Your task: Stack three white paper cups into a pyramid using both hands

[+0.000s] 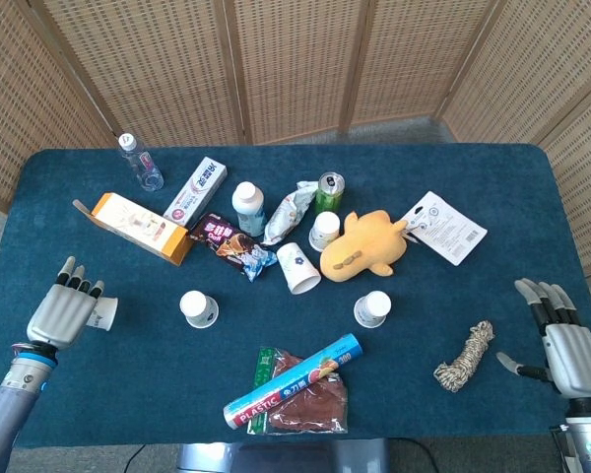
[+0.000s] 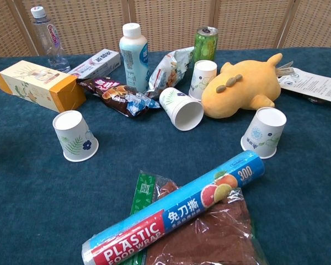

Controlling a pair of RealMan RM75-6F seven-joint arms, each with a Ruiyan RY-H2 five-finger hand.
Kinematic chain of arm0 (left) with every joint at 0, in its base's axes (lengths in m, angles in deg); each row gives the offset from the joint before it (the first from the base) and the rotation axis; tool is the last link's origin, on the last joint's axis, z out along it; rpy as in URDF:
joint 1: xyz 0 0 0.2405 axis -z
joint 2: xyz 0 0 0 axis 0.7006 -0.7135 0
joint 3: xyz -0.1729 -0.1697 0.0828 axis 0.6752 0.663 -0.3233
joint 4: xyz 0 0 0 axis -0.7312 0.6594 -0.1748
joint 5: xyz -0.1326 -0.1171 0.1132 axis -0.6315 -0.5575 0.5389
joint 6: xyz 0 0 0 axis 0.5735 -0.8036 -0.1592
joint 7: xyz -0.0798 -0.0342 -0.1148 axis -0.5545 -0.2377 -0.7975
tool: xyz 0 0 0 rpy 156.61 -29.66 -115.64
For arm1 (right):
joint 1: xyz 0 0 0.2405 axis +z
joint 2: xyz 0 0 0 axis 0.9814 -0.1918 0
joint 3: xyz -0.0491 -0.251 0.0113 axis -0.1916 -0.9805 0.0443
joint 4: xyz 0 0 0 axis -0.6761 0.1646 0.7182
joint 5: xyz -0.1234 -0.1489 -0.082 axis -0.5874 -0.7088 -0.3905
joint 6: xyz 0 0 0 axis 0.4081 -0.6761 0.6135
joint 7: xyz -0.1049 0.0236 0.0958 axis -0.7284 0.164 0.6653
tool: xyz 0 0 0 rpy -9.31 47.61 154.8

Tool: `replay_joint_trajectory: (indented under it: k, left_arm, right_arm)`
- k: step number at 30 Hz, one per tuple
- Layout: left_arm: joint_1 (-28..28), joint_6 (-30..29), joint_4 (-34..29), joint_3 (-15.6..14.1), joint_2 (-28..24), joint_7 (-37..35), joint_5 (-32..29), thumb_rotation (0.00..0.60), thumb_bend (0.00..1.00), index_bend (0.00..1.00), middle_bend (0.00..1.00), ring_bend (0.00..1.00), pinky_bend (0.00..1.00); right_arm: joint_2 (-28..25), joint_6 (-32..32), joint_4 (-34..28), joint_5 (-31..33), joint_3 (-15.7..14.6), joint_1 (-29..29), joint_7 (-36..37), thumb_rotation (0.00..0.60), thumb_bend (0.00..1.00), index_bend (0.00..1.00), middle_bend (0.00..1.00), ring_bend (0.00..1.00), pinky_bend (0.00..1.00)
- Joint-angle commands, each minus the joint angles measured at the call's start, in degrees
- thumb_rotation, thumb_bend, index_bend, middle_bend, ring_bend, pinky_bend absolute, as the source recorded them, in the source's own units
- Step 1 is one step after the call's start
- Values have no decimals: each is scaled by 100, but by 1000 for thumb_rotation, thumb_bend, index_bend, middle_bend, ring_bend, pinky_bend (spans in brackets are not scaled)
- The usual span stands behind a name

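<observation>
Several white paper cups with leaf prints are on the blue table. One cup (image 1: 199,308) (image 2: 75,136) stands upside down at front left. Another cup (image 1: 372,308) (image 2: 264,132) stands upside down at front right. A third cup (image 1: 298,268) (image 2: 181,108) lies on its side in the middle. A fourth cup (image 1: 324,231) (image 2: 203,79) stands upside down beside the plush. One more cup (image 1: 105,313) sits against the thumb side of my left hand (image 1: 63,311), whose fingers are partly curled and close together. My right hand (image 1: 569,345) rests open at the far right, holding nothing.
A yellow plush (image 1: 362,246) lies right of centre. A plastic wrap roll (image 1: 294,380) rests on a brown packet near the front edge. A rope bundle (image 1: 466,356) lies near my right hand. An orange box (image 1: 141,228), snack packets, two bottles (image 1: 248,208), a green can (image 1: 329,191) and a toothpaste box crowd the back.
</observation>
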Motion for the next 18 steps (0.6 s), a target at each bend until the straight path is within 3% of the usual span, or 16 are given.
replay_joint_trajectory:
  k: [1,10,18]
  left_arm:
    - [207,125,-457,-50,-48,1243,-849,600,366,242,460,168,80]
    - [456,-483,-582,-121,402,2977,-1768,600,377,242,457,163,91]
    - [652,-907,-635,-128,772,3641,-2333,600,378,243,442,165,87]
  right_arm:
    - [-2,-7,10,6,3,3,20,600,0,0,0,0,0]
    - [-5,-10,14,-9,-1,7,34,600,0,0,0,0,0]
    - [-8,-21,15,-2,-4,8,44,600,0,0,0,0,0]
